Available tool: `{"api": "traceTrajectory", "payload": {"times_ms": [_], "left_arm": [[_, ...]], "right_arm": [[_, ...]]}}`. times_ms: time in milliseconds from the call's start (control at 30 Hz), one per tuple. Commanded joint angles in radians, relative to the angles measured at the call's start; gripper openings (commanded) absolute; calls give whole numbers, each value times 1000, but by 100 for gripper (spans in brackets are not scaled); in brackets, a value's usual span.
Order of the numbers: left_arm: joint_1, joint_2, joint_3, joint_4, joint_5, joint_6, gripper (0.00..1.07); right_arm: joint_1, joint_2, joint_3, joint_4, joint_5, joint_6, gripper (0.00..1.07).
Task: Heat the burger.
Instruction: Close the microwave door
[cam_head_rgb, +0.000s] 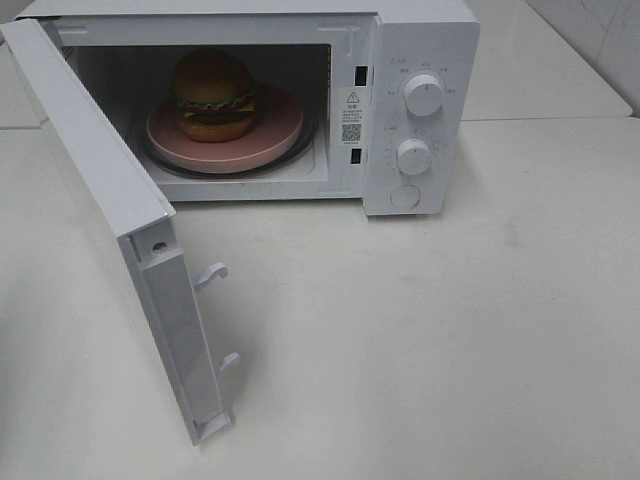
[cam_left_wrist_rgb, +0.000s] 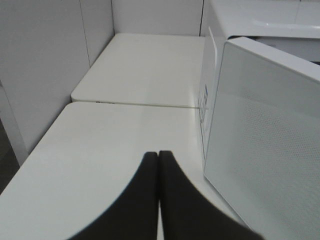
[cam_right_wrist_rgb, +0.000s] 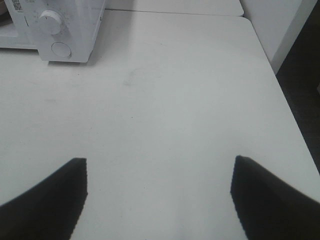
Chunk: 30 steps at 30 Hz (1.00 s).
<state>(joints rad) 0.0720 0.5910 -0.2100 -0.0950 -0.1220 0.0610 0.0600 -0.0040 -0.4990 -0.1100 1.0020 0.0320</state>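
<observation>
From the high camera, a white microwave (cam_head_rgb: 420, 60) stood at the far side of a white table (cam_head_rgb: 450, 330) with its door (cam_head_rgb: 90, 170) swung wide open toward the near left, two latch hooks (cam_head_rgb: 212, 274) showing on its edge. The burger (cam_head_rgb: 213, 95) sat inside the cavity on a pink plate (cam_head_rgb: 270, 140), toward the plate's far left. On the right panel were an upper knob (cam_head_rgb: 424, 95), a lower knob (cam_head_rgb: 413, 156) and a round button (cam_head_rgb: 405, 196). In the left wrist view, the left gripper (cam_left_wrist_rgb: 159, 157) had its black fingers pressed together tip to tip above the table, just beside the door's outer face (cam_left_wrist_rgb: 270, 140). In the right wrist view, the right gripper (cam_right_wrist_rgb: 159, 161) was spread wide over bare tabletop, well apart from the microwave's panel (cam_right_wrist_rgb: 80, 30)
</observation>
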Motion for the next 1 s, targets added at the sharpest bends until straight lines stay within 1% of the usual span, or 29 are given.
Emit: {"api": "traceTrajectory", "payload": {"times_ms": [33,67,133,167,267,333,367,400,433,467,500,567,600,633,700,733,800,833,967,1000], "left_arm": [[5,94,40,7,-185,0,0],[2,143,41,20,-207,-6,0],[2,170,41,30,-216,-8,0],[-7,220,41,50,-236,-19,0],[-16,239,41,61,-244,-30,0],[-69,318,41,95,-289,-48,0],[-69,318,41,95,-289,-48,0],[-88,342,41,107,-298,-48,0],[-127,391,39,121,-320,-48,0],[-127,391,39,121,-320,-48,0],[-167,439,24,139,-336,-48,0],[-183,459,15,151,-355,-48,0],[-218,501,-5,164,-384,-48,0],[-218,501,-5,164,-384,-48,0],[-265,569,-29,174,-427,-53,0],[-265,569,-29,174,-427,-53,0],[-302,625,-40,174,-476,-61,0],[-302,625,-40,174,-476,-61,0],[-363,708,-40,173,-545,-61,0],[-363,708,-40,173,-545,-61,0]], "right_arm": [[-6,-28,3,-4,-7,9,76],[-6,-28,3,-4,-7,7,76],[-6,-28,3,-4,-7,7,76],[-6,-28,3,-4,-7,7,76],[-6,-28,3,-4,-7,7,76],[-6,-28,3,-4,-7,8,76],[-6,-28,3,-4,-7,8,76],[-6,-28,3,-4,-7,8,76],[-6,-28,3,-4,-7,8,76],[-6,-28,3,-4,-7,8,76],[-6,-28,3,-4,-7,8,76],[-6,-28,3,-4,-7,8,76],[-6,-28,3,-4,-7,8,76],[-6,-28,3,-4,-7,8,76],[-6,-28,3,-4,-7,8,76],[-6,-28,3,-4,-7,8,76],[-6,-28,3,-4,-7,8,76],[-6,-28,3,-4,-7,8,76],[-6,-28,3,-4,-7,8,76],[-6,-28,3,-4,-7,8,76]]}}
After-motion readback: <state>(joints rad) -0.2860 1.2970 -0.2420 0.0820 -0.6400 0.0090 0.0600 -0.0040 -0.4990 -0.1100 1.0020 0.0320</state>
